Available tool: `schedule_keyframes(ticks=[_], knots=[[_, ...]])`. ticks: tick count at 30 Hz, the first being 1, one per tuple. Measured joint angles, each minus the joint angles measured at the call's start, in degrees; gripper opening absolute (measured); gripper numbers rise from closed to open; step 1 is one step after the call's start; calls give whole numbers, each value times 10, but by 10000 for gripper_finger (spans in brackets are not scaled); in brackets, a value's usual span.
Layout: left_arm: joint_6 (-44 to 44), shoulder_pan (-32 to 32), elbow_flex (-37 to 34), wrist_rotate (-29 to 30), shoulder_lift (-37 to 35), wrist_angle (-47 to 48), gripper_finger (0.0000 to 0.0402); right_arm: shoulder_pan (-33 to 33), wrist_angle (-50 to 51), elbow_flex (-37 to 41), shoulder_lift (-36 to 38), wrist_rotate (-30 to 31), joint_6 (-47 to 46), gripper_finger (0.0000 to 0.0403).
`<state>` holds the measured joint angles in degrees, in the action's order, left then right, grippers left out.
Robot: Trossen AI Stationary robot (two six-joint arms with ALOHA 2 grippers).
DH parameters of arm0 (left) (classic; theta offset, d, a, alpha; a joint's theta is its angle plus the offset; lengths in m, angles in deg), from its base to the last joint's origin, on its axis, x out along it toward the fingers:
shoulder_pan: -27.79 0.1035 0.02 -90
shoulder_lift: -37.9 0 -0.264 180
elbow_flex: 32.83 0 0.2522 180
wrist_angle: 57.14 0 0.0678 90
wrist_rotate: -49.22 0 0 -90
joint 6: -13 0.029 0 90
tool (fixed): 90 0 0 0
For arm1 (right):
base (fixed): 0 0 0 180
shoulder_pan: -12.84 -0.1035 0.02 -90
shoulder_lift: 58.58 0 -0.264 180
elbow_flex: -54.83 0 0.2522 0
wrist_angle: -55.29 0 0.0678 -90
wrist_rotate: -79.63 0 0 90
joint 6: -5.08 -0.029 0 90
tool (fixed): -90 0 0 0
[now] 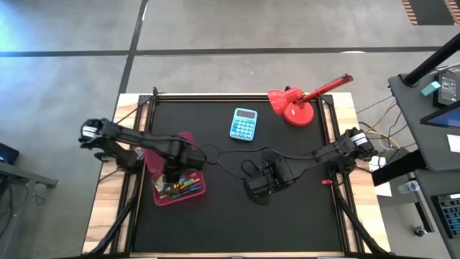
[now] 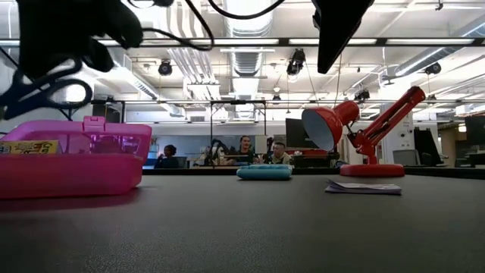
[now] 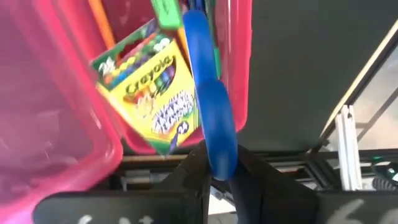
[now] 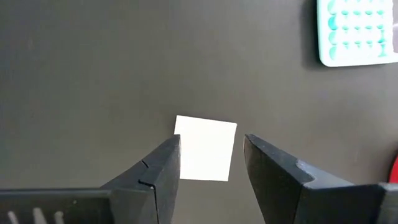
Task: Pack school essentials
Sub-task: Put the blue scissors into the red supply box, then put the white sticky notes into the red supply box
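Observation:
My left gripper (image 1: 175, 173) hangs over the pink plastic box (image 1: 180, 188), shut on the blue-handled scissors (image 3: 208, 93). In the box lie the yellow-green crayon box (image 3: 152, 93), an orange pencil (image 3: 99, 18) and a green marker (image 3: 165, 12). In the low view the scissors' loops (image 2: 45, 95) show as a dark outline above the box (image 2: 72, 163). My right gripper (image 4: 211, 142) is open, raised above the small white square (image 4: 205, 149), which lies flat on the black table; one finger stands over each side of it. The low view shows the square (image 2: 364, 186) on the table, well below that gripper (image 2: 337, 34). My left gripper pinches the scissors by their blue handle part (image 3: 221, 165) between its two fingers, coming from above. The scissors run forward out of the fingers over the open pink box, lifted clear of it and of the things inside.
A light-blue calculator (image 1: 244, 124) lies near the table's far middle. A red desk lamp (image 1: 298, 104) stands at the far right, its arm slanting toward the far right corner. Black cables (image 1: 230, 155) run across the table between the arms. People sit in the room beyond (image 2: 246, 150).

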<state>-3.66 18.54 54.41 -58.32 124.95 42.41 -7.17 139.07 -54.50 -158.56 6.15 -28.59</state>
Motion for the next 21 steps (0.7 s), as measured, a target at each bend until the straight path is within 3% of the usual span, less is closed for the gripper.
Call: schedule_keyframes(ticks=[11, 21], knots=[[7, 3, -3, 1, 30, -75, 35, 0, 3, 0, 0, 0, -3, 164], [5, 5, -7, 18, 28, -73, 134, 0, 28, 8, 0, 1, -11, 164]])
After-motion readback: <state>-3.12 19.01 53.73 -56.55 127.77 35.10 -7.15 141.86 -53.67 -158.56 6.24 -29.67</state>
